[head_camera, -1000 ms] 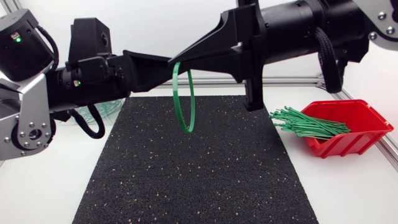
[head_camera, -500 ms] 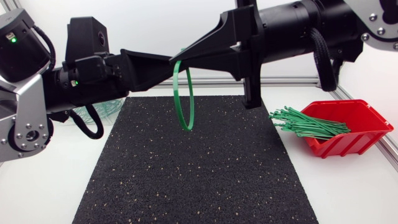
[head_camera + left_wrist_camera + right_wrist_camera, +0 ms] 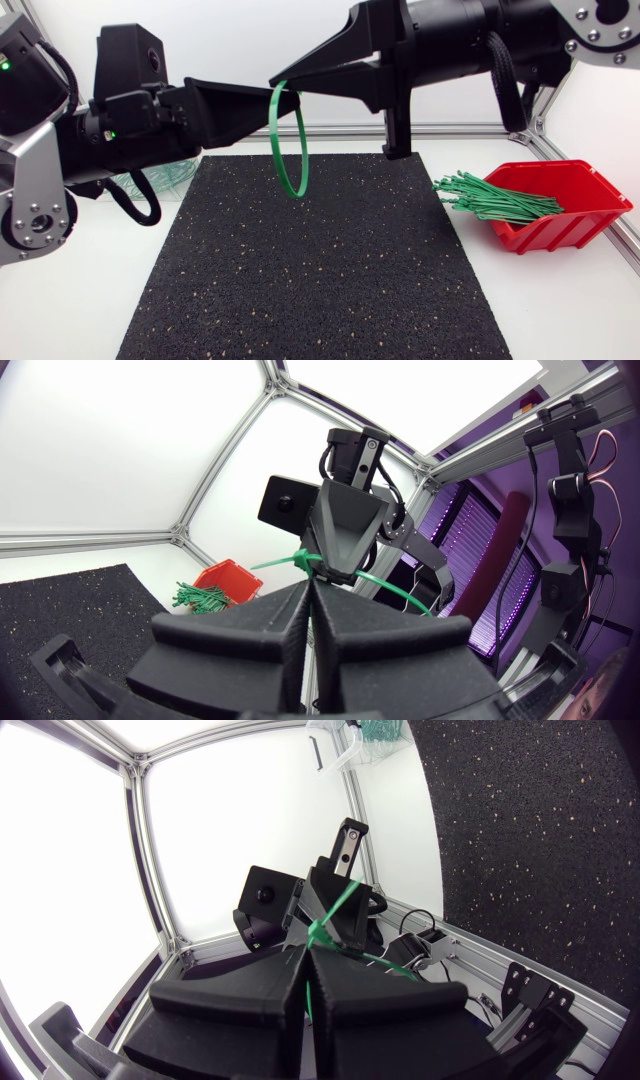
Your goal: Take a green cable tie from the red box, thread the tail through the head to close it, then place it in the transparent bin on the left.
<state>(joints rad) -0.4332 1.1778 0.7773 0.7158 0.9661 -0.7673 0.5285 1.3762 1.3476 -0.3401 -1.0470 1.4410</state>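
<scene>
Already the green cable tie [image 3: 291, 150] hangs as a closed loop above the mat, pinched by the tight-closed fingers of both left gripper [image 3: 295, 98] and right gripper [image 3: 275, 81], so seemingly only dropping it in the transparent bin [image 3: 185, 168] remains.

Bright, diffuse overhead light evenly covers the white tabletop [image 3: 560, 310], casts only soft, faint shadows beside the red box [image 3: 585, 195], washes both wrist views' backgrounds into white glare, and fisheye lenses bow straight lines near their edges.

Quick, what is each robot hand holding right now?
Left gripper: shut on the tie.
Right gripper: shut on the same tie.
</scene>
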